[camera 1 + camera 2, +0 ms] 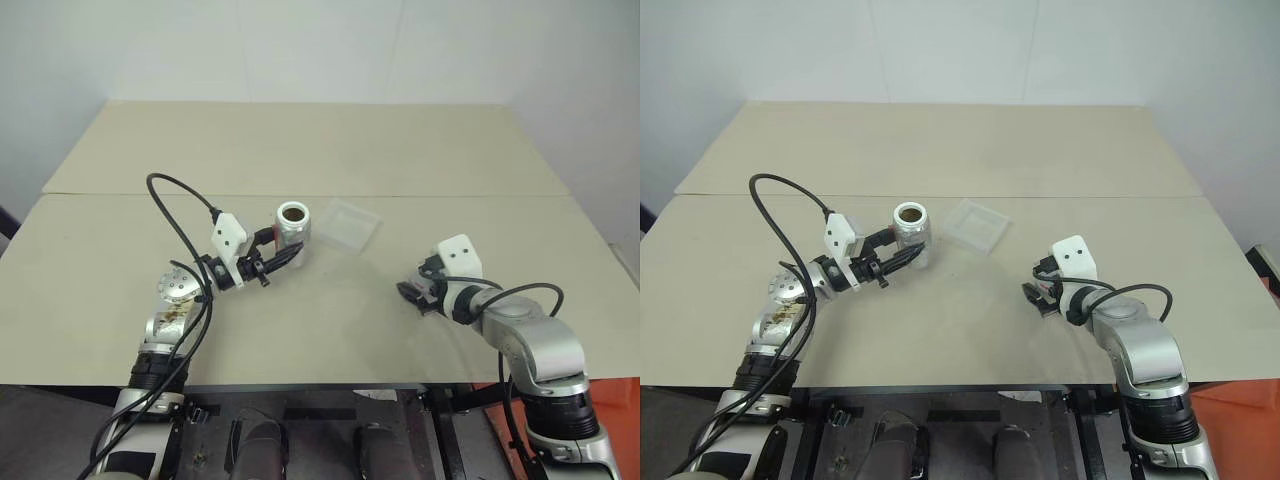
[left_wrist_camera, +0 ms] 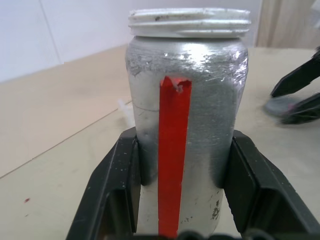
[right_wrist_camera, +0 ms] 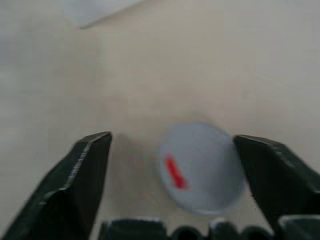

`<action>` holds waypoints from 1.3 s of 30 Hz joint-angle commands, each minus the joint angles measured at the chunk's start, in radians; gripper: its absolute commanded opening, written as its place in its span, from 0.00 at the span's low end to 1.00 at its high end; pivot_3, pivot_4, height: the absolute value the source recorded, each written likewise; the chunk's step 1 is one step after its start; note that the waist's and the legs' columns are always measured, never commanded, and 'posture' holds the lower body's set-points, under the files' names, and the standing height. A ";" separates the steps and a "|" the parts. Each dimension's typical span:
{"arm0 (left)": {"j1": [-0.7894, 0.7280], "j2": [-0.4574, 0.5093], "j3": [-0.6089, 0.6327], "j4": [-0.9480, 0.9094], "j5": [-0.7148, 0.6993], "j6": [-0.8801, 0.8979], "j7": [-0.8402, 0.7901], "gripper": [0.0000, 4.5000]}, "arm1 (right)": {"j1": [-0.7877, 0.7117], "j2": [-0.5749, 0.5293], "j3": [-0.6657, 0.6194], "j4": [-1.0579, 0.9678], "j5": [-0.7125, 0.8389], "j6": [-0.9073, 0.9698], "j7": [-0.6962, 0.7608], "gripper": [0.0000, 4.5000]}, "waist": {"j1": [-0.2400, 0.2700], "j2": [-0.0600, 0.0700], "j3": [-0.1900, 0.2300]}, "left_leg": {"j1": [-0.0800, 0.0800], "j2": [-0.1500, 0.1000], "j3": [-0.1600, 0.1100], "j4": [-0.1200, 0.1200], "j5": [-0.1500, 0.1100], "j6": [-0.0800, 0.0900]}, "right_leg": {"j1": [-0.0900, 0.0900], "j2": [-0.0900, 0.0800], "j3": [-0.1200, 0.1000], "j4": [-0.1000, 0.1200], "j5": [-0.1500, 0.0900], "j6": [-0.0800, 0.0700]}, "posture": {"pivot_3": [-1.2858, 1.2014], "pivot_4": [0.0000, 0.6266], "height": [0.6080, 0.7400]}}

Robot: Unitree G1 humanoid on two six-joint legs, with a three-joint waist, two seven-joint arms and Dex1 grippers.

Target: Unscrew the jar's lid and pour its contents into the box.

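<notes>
Beige table (image 1: pixel 330 150), left pincer (image 1: pixel 292 254) clamping red-striped jar (image 1: pixel 292 224), right pincer (image 3: pixel 172 170) spread around seemingly red-marked lid (image 3: pixel 200 167)

Jar (image 1: pixel 292 226) left of box (image 1: pixel 345 227) on table (image 1: pixel 330 150); lid (image 3: pixel 202 167) on table, well right of jar
</notes>
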 commanded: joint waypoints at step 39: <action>-1.011 -0.126 -1.066 1.130 1.490 -0.374 1.263 0.43 | 0.111 0.085 -0.147 -0.355 0.007 -0.051 -0.130 0.99 | 0.022 -0.001 0.001 | -0.009 -0.002 0.003 0.001 0.000 0.000 | -0.006 0.000 -0.002 -0.001 0.000 0.002 | 0.52 0.24 1.00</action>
